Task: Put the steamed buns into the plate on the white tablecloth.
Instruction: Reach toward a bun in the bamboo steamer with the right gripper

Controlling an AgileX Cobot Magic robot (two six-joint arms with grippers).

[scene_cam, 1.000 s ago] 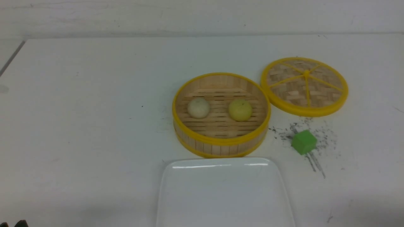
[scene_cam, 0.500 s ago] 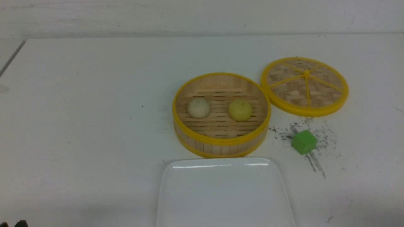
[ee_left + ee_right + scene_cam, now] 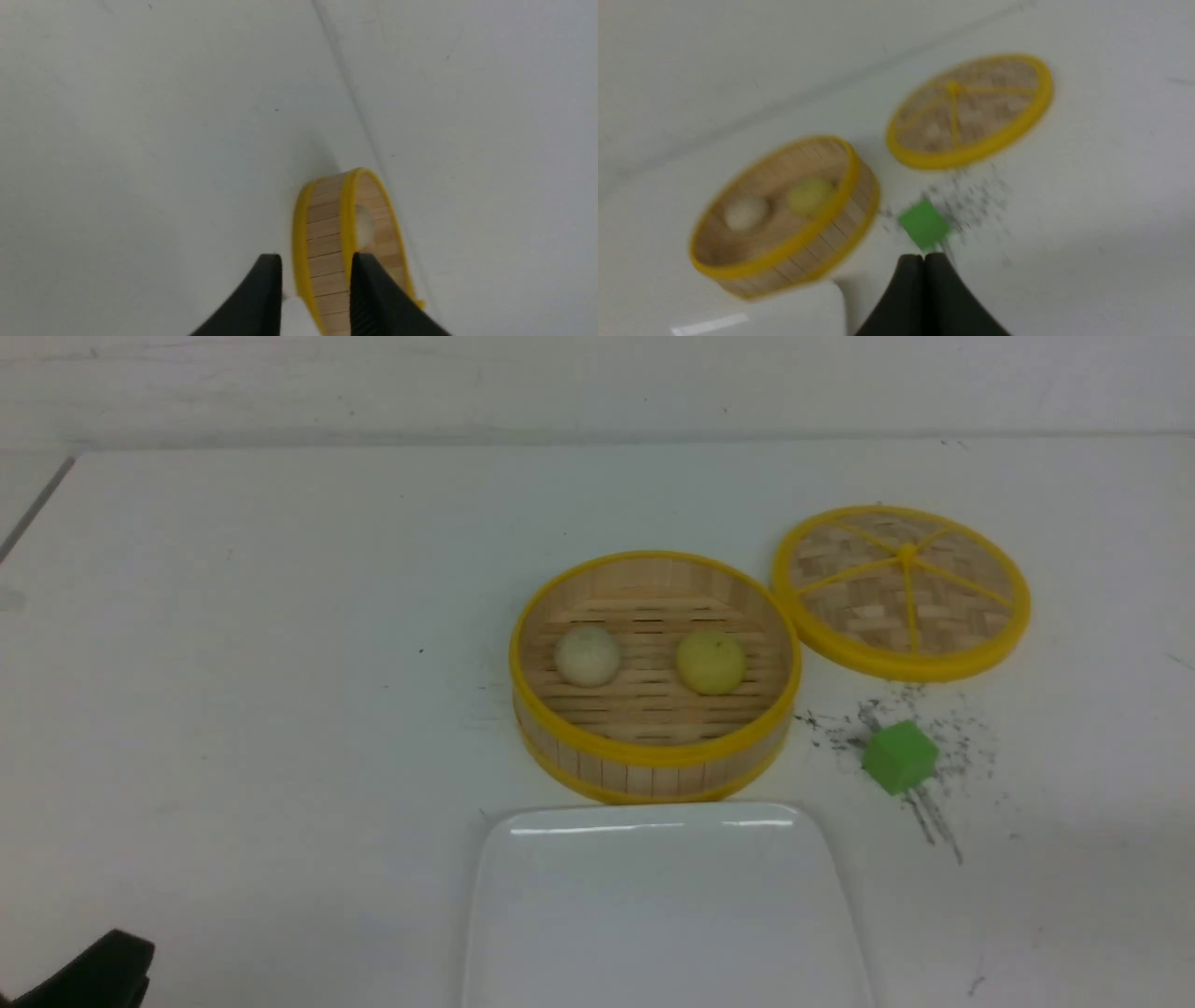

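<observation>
Two steamed buns point(image 3: 587, 655) sit in the bamboo steamer point(image 3: 653, 761); reaching step, nothing gripped.
Cream bun point(image 3: 587, 655) and yellow bun point(image 3: 711, 662) lie side by side; the white plate point(image 3: 653, 915) waits bare at the steamer's 6 o'clock on the white tablecloth point(image 3: 280, 709). Left gripper point(image 3: 316, 261) has its fingers apart, right gripper point(image 3: 923, 257) has them pressed together. Next, likely: clear the steamer's rim, descend on one bun. Lid point(image 3: 904, 590) at 2 o'clock, green cube point(image 3: 899, 757) at 4: neither obstructs.
</observation>
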